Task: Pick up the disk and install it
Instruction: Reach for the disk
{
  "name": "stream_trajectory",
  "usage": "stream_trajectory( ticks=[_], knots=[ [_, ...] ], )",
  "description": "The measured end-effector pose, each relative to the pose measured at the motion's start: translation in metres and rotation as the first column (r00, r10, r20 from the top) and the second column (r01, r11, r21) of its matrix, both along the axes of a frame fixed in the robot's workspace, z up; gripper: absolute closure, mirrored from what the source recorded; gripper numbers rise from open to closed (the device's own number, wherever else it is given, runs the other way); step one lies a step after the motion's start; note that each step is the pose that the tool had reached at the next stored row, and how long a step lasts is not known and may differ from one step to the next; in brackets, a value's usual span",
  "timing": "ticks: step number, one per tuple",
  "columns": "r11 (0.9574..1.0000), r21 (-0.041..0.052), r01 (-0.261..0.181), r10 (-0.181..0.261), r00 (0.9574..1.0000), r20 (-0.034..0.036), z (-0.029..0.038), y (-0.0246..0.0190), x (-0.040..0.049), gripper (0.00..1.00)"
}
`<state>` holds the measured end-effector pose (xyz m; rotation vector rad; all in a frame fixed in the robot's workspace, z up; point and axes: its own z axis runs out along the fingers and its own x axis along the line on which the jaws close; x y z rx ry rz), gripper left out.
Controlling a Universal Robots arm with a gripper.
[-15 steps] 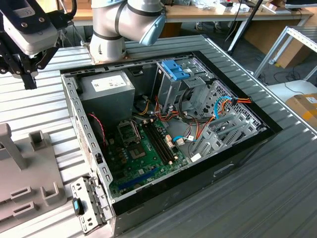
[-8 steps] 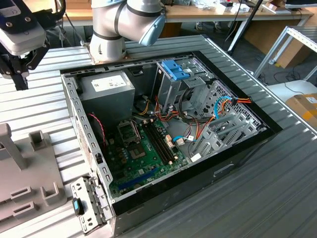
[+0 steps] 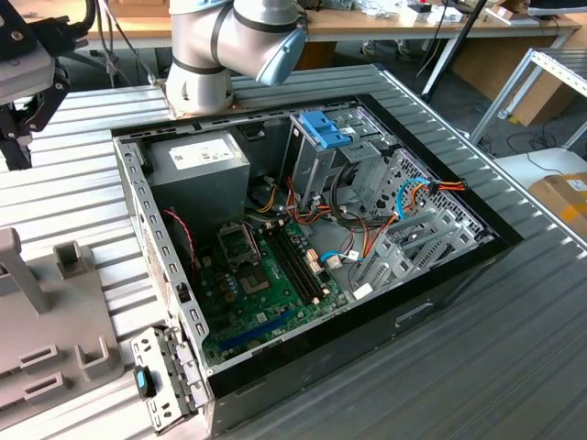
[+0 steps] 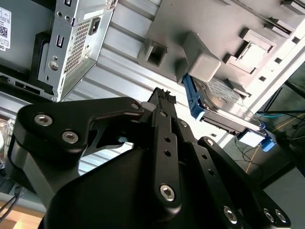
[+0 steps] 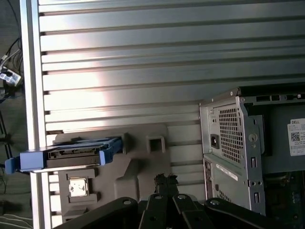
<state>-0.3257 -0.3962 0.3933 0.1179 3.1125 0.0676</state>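
While the disk (image 5: 71,155) stood propped on edge in its grey holder (image 5: 140,164), presumably to offer a pinch from above, the gripper (image 5: 165,179) hovered nearby, jaws closed on nothing

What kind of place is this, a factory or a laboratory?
Probably a robotics laboratory or test workshop, not a factory line. A robot arm stands on a slatted aluminium table beside an open desktop computer case, a grey fixture holds the disk, and cluttered wooden workbenches stand behind.
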Motion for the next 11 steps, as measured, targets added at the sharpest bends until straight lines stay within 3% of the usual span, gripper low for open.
stream_trajectory(
  ticks=[11],
  knots=[
    [1.0000,0.0000,0.000,0.000,1.0000,0.0000,0.0000,0.0000,-0.0125,0.89]
  ],
)
